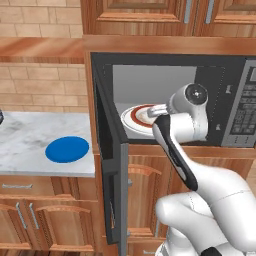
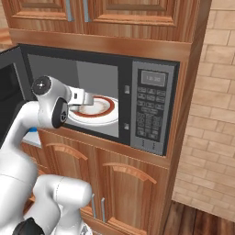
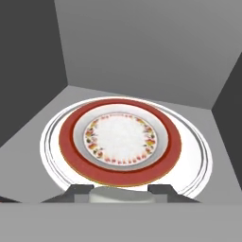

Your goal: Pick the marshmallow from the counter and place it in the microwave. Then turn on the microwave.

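Note:
The microwave is built into the cabinets, and its door is swung wide open to the left. Inside lies a white red-rimmed plate. My gripper reaches into the cavity, just above the near edge of that plate. It is shut on the marshmallow, a small white stub held between the two dark fingertips. The marble counter lies to the left of the microwave.
A round blue plate sits on the counter close to the open door. The grey cavity walls close in on the hand at the sides and back. The keypad is on the microwave's right side. Wooden cabinets stand above and below.

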